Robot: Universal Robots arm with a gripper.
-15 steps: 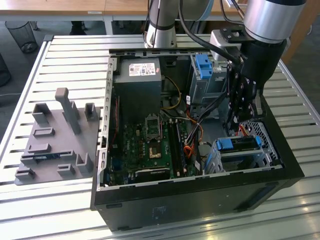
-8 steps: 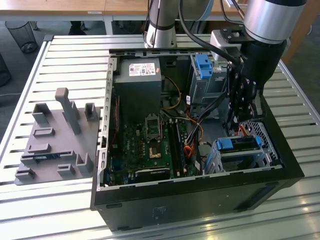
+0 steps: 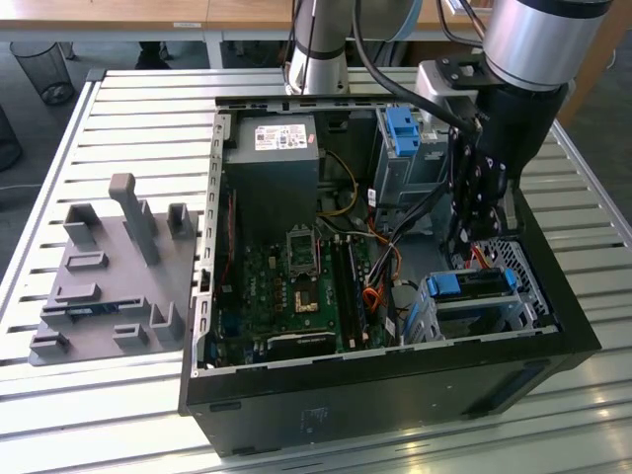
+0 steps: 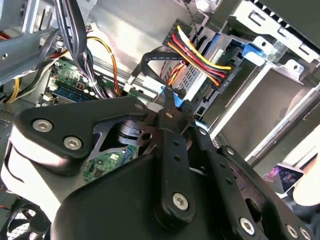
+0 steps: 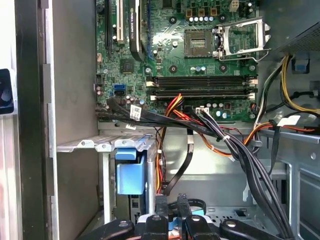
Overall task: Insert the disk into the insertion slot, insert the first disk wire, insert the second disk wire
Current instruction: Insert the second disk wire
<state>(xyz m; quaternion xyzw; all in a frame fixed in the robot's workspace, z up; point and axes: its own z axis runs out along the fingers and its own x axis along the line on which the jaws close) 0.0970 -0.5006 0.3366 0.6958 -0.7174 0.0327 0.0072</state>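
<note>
Second wrist view has the gripper (image 4: 172,102) pinched tight on the blue plug (image 4: 176,101) of a black wire (image 4: 150,56), right next to the disk (image 3: 472,286), which in the exterior view already sits in the insertion slot (image 3: 511,259) at the case's right corner.

Silver arm (image 3: 528,39), black screw-studded claw (image 4: 172,107) linkages.
</note>
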